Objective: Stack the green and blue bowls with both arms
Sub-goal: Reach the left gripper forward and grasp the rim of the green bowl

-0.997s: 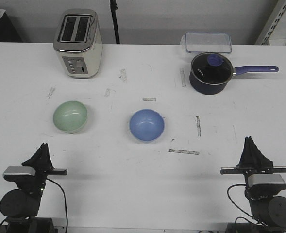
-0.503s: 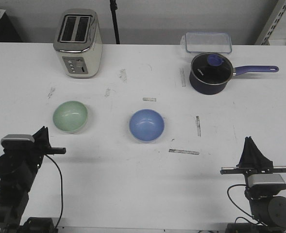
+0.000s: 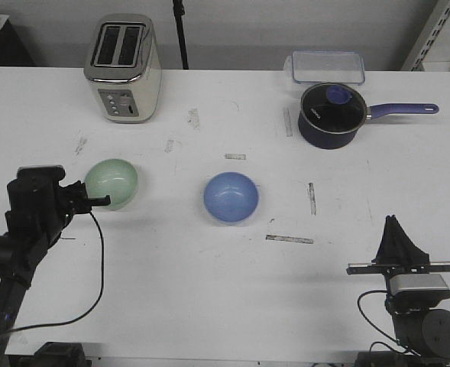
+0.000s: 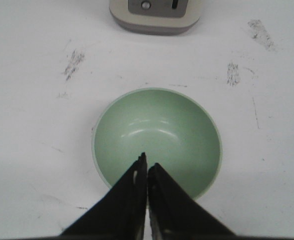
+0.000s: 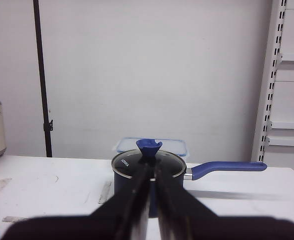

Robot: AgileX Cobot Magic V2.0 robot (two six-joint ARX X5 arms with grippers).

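Both grippers' fingers closed, empty: left gripper (image 4: 147, 165) above green bowl (image 4: 159, 132), right gripper (image 5: 150, 175) parked

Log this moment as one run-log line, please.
left claw: shut, over green bowl near rim | right claw: shut, parked | blue bowl: untouched | stack: not started

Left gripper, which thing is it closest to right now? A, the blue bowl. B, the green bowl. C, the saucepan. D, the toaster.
B: the left gripper sits at the near rim of the green bowl, and the left wrist view shows its shut fingers over that bowl's edge; the blue bowl, the saucepan and the toaster lie farther off.
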